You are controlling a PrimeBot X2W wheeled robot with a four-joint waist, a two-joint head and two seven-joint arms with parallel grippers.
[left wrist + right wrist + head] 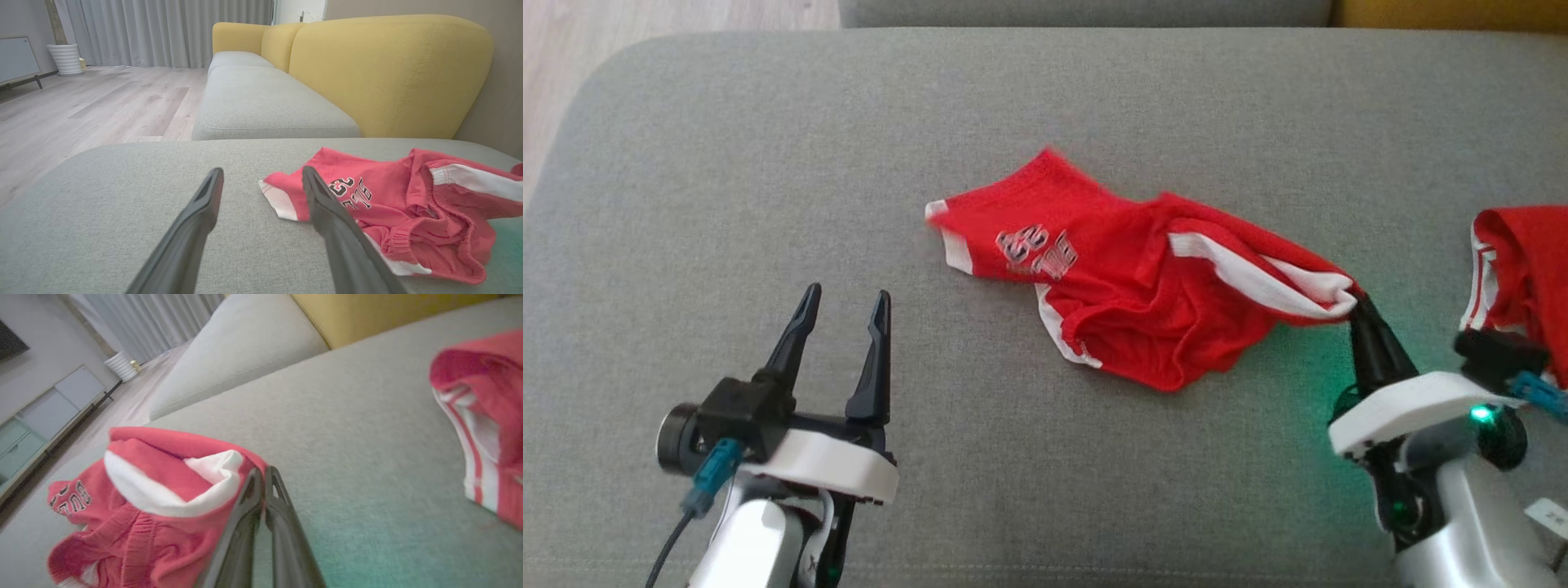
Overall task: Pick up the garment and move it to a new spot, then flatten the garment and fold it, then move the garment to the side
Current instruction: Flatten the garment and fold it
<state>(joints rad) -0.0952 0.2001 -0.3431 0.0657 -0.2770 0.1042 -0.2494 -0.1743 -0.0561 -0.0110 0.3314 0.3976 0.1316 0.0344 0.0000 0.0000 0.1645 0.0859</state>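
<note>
The garment (1127, 278) is a pair of red shorts with white side stripes and a printed number, lying crumpled in the middle of the grey cushion (768, 163). My right gripper (1357, 304) is shut on the garment's right corner, pinching the red and white edge (245, 467) between its fingertips. My left gripper (845, 302) stands open at the lower left, well short of the garment. In the left wrist view the garment (388, 196) lies just beyond and right of my left gripper (263, 173), whose right finger overlaps its near hem.
A second red and white garment (1523, 269) lies at the cushion's right edge, close beside my right arm (482, 416). A yellow sofa back (388, 73) and more grey cushions (261, 102) stand beyond. Wooden floor (572, 49) lies off the cushion's left.
</note>
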